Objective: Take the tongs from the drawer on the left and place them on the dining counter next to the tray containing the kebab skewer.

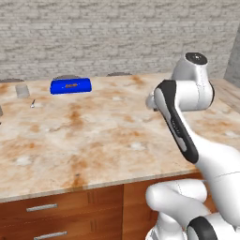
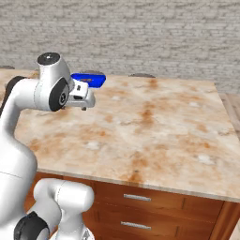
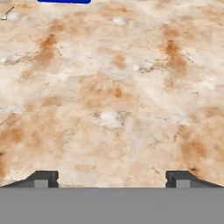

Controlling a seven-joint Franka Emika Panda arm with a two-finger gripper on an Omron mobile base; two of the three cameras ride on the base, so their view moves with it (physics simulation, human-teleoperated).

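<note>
The blue tray (image 1: 70, 86) lies at the far left of the beige marble dining counter (image 1: 117, 136), and a small brownish kebab skewer (image 1: 71, 85) rests in it. The same tray (image 2: 91, 78) is partly behind my hand in the right base view, and its edge (image 3: 64, 1) shows at the top of the hand view. My gripper (image 3: 112, 180) hovers above bare marble near the counter's middle, open, with nothing between the fingertips (image 3: 42, 179); the gripper (image 2: 84, 106) points down. The tongs are out of view. Closed reddish-brown drawer fronts (image 1: 61, 204) with silver bar handles sit under the counter's front edge.
A small grey cup (image 1: 22, 90) and a tiny silver utensil (image 1: 33, 103) stand left of the tray. Dark stool tops (image 1: 118, 74) show behind the counter's far edge, before a grey brick wall. More drawer fronts (image 2: 136, 198) are below the counter.
</note>
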